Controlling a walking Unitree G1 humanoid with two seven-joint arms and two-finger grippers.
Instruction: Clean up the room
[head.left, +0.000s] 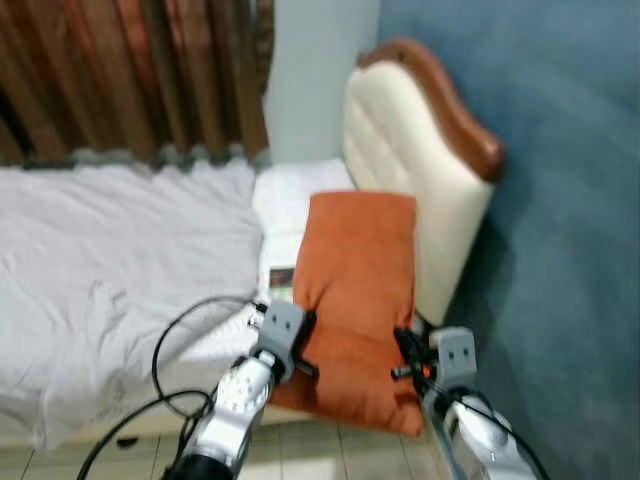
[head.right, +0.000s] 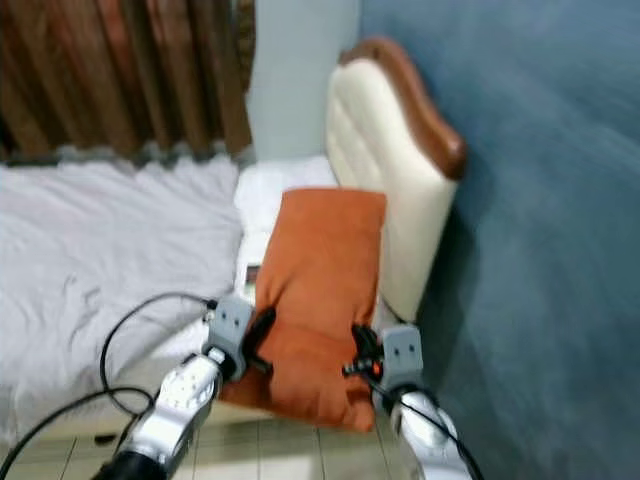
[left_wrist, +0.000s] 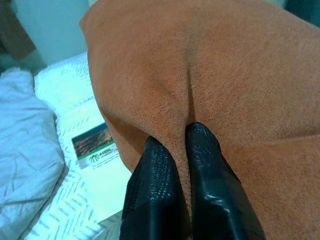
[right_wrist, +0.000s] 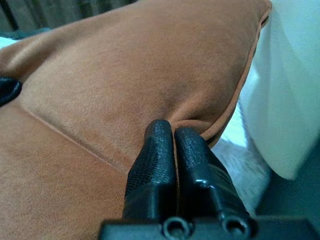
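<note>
Hidden: card (left_wrist: 95, 146) partly under orange pillow (head.left: 358, 300).
Pillow: soft, suede-like (pinched folds).
Left gripper (left_wrist: 182, 135): clamped on pillow.
Right gripper (right_wrist: 172, 131): clamped on pillow.

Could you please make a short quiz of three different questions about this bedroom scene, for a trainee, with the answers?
1. True or false: both grippers pinch the orange pillow.
2. Multiple choice: what lies on the white mattress beside the orange pillow? A) a printed card B) a mug C) a shoe
3. Short answer: what stands between the orange pillow and the blue wall?

Key
1. True. The left gripper and the right gripper are each shut on a fold of its fabric.
2. A, the printed card.
3. The cream padded headboard with a brown wooden rim.
</note>
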